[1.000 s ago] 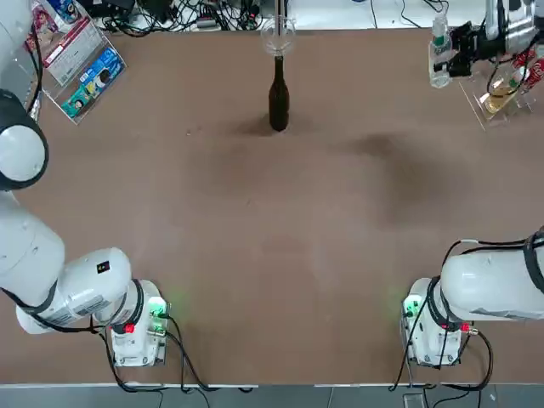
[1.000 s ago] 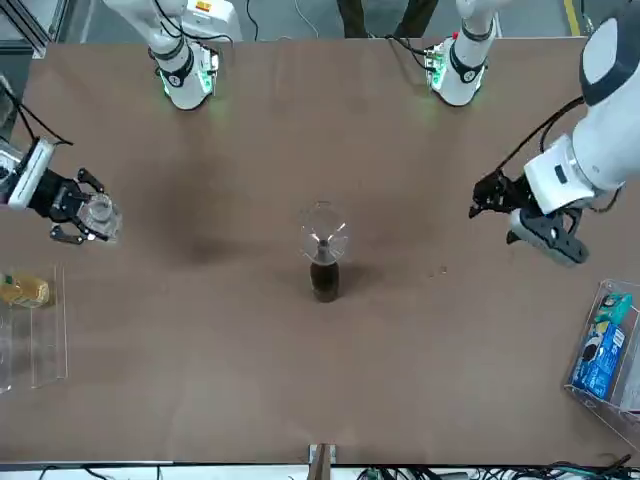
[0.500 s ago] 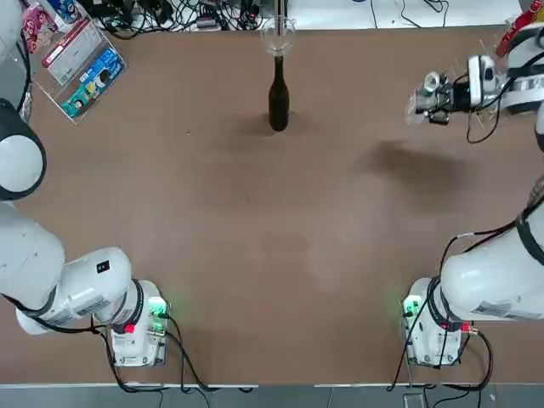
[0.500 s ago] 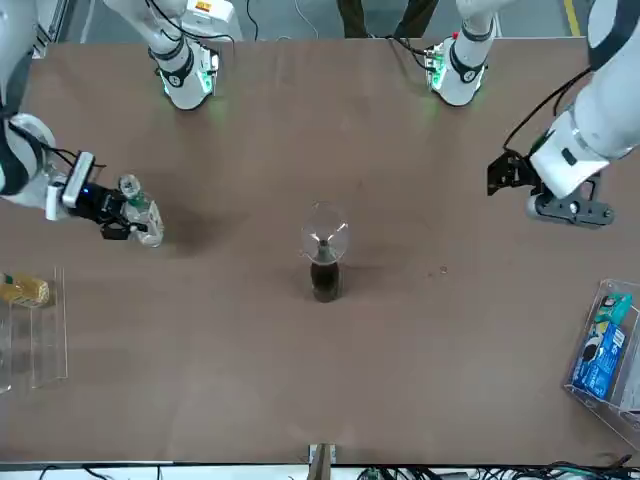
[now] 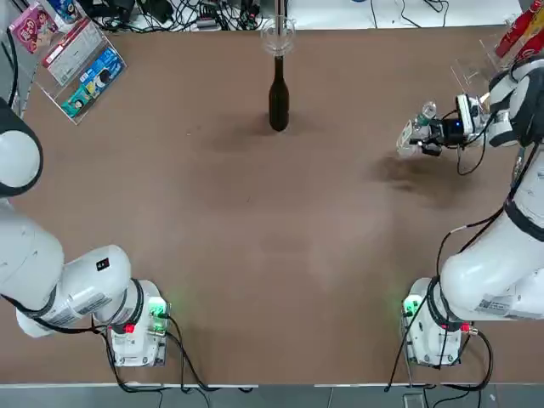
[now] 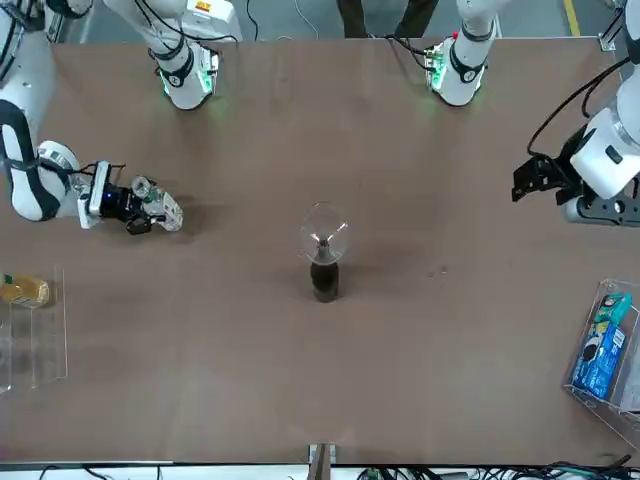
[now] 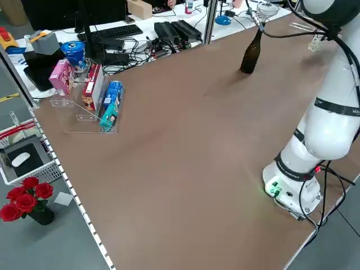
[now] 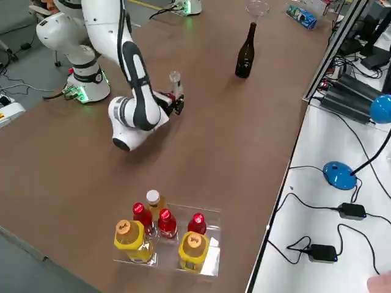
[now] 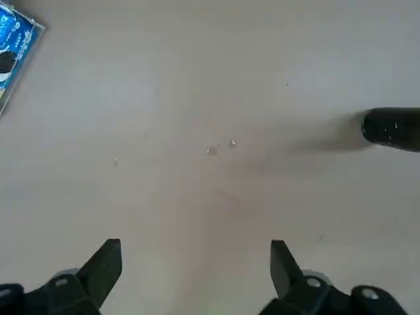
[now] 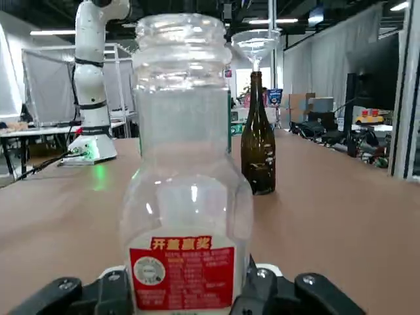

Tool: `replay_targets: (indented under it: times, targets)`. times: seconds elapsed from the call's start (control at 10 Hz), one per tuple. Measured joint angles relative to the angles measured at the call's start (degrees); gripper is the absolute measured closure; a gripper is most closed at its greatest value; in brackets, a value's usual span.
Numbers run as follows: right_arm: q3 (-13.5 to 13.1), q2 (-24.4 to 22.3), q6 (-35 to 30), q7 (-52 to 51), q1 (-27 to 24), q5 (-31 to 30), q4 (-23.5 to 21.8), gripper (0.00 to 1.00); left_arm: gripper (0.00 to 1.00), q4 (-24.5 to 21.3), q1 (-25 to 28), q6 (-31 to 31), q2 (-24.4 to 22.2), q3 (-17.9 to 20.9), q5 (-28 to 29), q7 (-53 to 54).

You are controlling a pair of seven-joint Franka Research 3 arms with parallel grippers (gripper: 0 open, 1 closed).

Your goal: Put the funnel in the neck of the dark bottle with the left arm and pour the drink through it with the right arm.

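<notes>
Tipping the bottle (image 10: 187, 164) clamped in the right tool (image 10: 187, 289), right of the overhead frame, could topple the funnel (image 10: 256, 44), upper centre; the left tool (image 9: 197, 275), top right in the front view, gapes unheld.

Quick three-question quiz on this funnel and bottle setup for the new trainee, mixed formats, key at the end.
1. Multiple choice. Where does the funnel sit?
a) in the neck of the dark bottle
b) flat on the tabletop
c) inside a tray
2. Fill in the blank. The clear bottle, off to the robot's right of the dark bottle, is held by the ____ gripper.
3. True or false. The left gripper, over at the robot's left, is open with nothing between its jaws.
Key: 1 a; 2 right; 3 true
</notes>
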Motion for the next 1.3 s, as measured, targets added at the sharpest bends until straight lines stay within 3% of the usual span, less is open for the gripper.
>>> replay_targets:
  times: [0.2, 0.5, 0.9, 1.3]
  targets:
    - [-0.6, 1.8, -0.1, 0.0, 0.0, 0.4, 0.2, 0.47, 0.00, 0.4, -10.3, 0.0, -1.6, 12.3, -0.1, 1.1]
    - [-0.7, 2.2, 0.1, -0.5, 0.1, 0.9, 0.9, 0.47, 0.03, -2.1, -20.0, -0.1, -6.8, 23.5, -2.0, 3.5]
    - [-1.1, 4.3, 2.2, -1.6, 0.1, 1.0, 1.1, 0.47, 0.03, -7.3, -20.5, 1.5, -11.0, 26.1, -3.6, 5.0]
    - [-1.1, 6.2, 2.2, -2.7, 0.1, 2.2, 1.9, 0.47, 0.03, -7.4, -21.4, 3.0, -11.1, 26.9, -3.6, 4.8]
